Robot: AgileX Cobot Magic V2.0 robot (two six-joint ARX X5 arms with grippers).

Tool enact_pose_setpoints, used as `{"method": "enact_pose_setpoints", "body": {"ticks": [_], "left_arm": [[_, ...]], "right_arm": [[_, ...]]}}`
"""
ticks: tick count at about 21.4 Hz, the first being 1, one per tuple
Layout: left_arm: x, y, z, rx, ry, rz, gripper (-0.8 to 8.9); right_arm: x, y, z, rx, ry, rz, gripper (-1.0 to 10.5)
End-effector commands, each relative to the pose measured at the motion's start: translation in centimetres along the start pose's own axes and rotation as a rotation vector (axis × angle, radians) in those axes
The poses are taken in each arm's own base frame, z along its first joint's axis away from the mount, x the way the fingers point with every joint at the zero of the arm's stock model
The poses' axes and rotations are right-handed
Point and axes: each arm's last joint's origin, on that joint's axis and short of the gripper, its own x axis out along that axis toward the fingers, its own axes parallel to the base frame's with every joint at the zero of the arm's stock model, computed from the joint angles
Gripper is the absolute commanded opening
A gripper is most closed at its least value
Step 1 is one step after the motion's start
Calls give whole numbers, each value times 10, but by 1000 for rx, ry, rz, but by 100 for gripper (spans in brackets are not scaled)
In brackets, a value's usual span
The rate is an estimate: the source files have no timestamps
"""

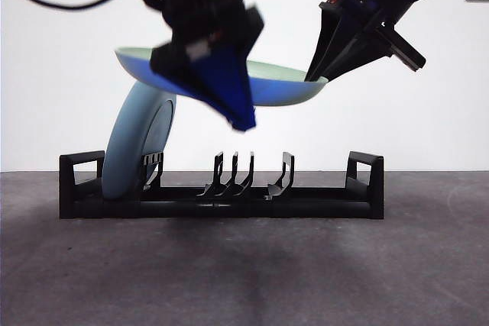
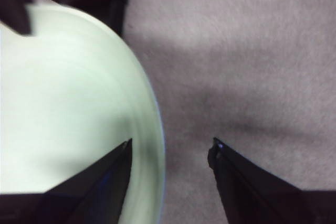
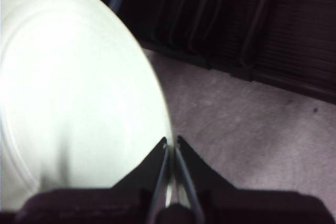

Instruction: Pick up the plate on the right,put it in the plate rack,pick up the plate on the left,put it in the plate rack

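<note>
Nearest your front camera, bare dark tabletop point(image 1: 244, 265) runs in front of the plate rack point(image 1: 221, 202) — wide free room on the near side. You see the rack end to end, a boxy loop handle at each end. One pale blue-green plate point(image 1: 137, 143) stands on edge in the slot beside one end handle, leaning a little away from that handle over the rack's middle. From there to the far handle only bare curved prongs point(image 1: 233, 173) rise.

Above the rack a second plate point(image 1: 283, 85) hangs in the air, nearly flat, slightly tilted, its low edge well clear of the prong tips. One end of it passes just above the standing plate's top edge — whether they touch, you cannot tell.

Your right gripper point(image 3: 171, 148) has its jaws pressed together on this plate's rim point(image 3: 169, 182), which runs between them in the right wrist view; the rack lies beyond it there. In the front view that fits the dark gripper point(image 1: 229, 104) at the raised plate's right end.

Your left gripper point(image 2: 170, 153) has its jaws spread. One jaw overlaps the raised plate's point(image 2: 63, 93) face, the other stands off past the rim over bare table, so it grips nothing. A rack handle point(image 2: 107, 1) shows past the plate's edge.
</note>
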Motion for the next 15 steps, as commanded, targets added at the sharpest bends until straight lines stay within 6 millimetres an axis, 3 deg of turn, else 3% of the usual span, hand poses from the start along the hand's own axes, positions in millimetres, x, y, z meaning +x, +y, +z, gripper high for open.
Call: {"method": "enact_pose_setpoints", "body": {"ticks": [1,3,5,6,11,15], "left_arm": [[8,2,-3,-8,21,2,248],[9,4,-4,-14,31,9,178],[10,6,-5,-18,35,13,15],[10,6,-6,-19,36,13,-22],[11,7,-6,-22,36,12,-9],[11,7,-5,-27,25,17,-9]], "right_arm": [[0,0,1,-6,1,10,-12],[0,0,1,-6,5,8,-12],[0,0,1,-7,6,5,-12],[0,0,1,-10,6,5,-12],[-1,-2,1,-6,3,3,-12],[-17,-3,3,-10,-47,-6,11]]}}
